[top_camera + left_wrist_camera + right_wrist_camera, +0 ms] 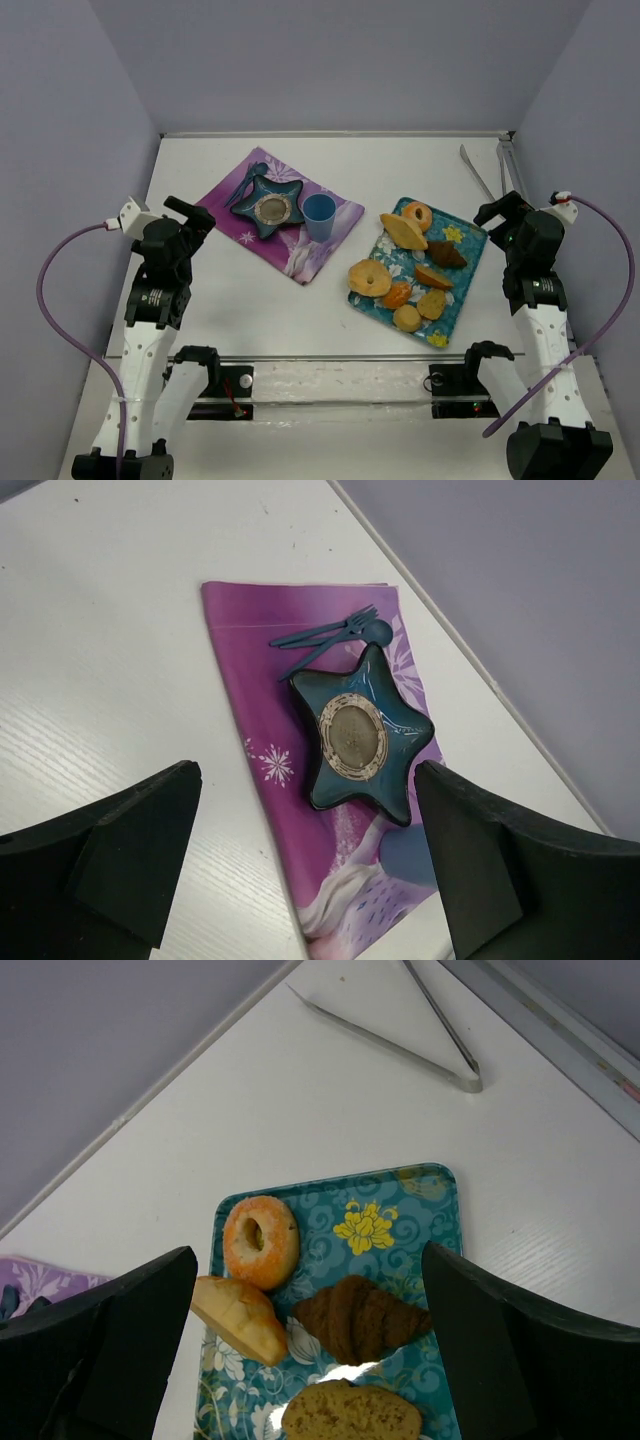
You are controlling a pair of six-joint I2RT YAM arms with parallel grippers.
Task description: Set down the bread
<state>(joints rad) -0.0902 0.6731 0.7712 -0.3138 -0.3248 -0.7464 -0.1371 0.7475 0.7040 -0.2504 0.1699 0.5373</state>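
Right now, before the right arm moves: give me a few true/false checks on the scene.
1. The bread lies on the floral tray. True.
2. The right gripper is shut on the bread. False: it is open and holds nothing.
3. The blue cup stands on the tray. False: it stands on the purple cloth.
4. The tongs lie on the table, off the tray. True.
5. The star dish holds a pastry. False: nothing lies in it.

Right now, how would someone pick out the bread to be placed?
Find the teal floral tray right of the purple mat. In its near half, the bread lies beside the pale ring pastry. It is a small orange-brown oval, darker than the yellow buns nearby.
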